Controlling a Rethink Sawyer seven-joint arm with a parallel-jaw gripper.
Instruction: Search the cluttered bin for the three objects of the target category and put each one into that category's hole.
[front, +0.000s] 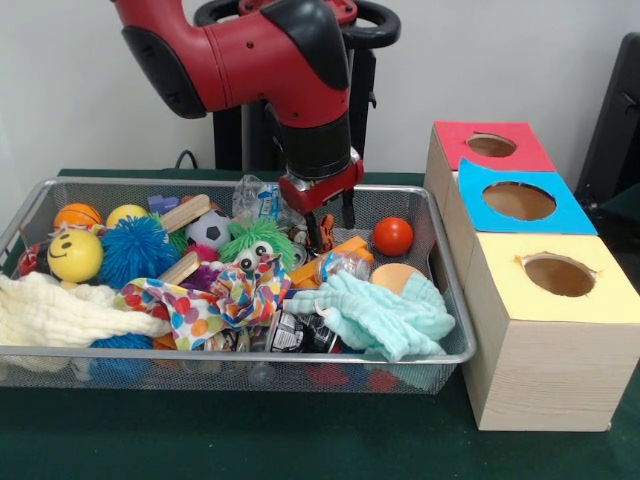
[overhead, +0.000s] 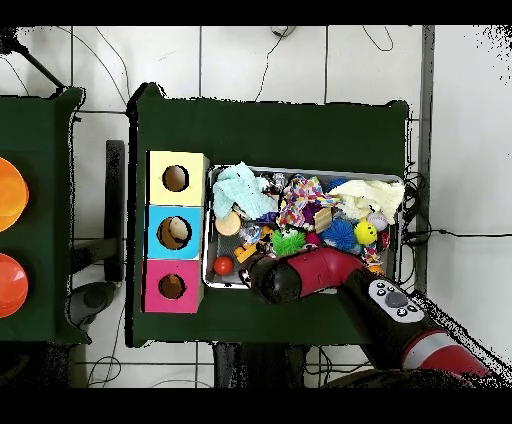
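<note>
Gripper (front: 325, 222) low in the wire bin (front: 452, 300), over the clutter.

Three wooden boxes topped red (front: 492, 146), blue (front: 520, 197), yellow (front: 556, 275) — a polka-dot multicoloured cloth (front: 215, 297), a mint-green cloth (front: 383, 314), a plain red ball (front: 393, 236).

The gripper (front: 322, 218) hangs inside the wire bin (front: 452, 300), over its rear part. Just right of it lies a ball (front: 393, 236). A washcloth (front: 378, 313) lies in front. Three boxes (front: 552, 330) stand farther right, outside the bin.
</note>
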